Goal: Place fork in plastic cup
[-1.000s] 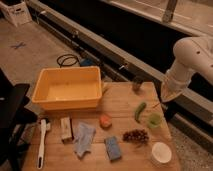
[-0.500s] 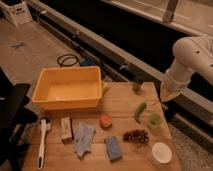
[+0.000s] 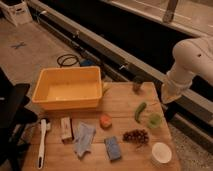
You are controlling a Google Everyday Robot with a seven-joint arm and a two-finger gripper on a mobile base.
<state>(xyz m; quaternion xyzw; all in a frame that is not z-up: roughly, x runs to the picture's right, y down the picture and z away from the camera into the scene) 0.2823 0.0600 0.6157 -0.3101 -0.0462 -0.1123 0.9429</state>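
The light green plastic cup (image 3: 154,120) stands upright on the wooden table (image 3: 125,102) near its right edge, just right of the green cucumber-like vegetable (image 3: 140,111). My white arm comes in from the right. Its gripper (image 3: 167,96) hangs above the table's right edge, above and a little to the right of the green cup. The fork does not show anywhere on the table, and I cannot see whether the gripper holds it.
A yellow bin (image 3: 67,90) stands at the table's left. A small dark cup (image 3: 137,84) is at the back. A white cup (image 3: 161,151), grapes (image 3: 136,136), a round orange-red fruit, a blue sponge (image 3: 113,148), a cloth (image 3: 83,138), a wooden block (image 3: 66,128) and a white brush (image 3: 42,141) lie along the front.
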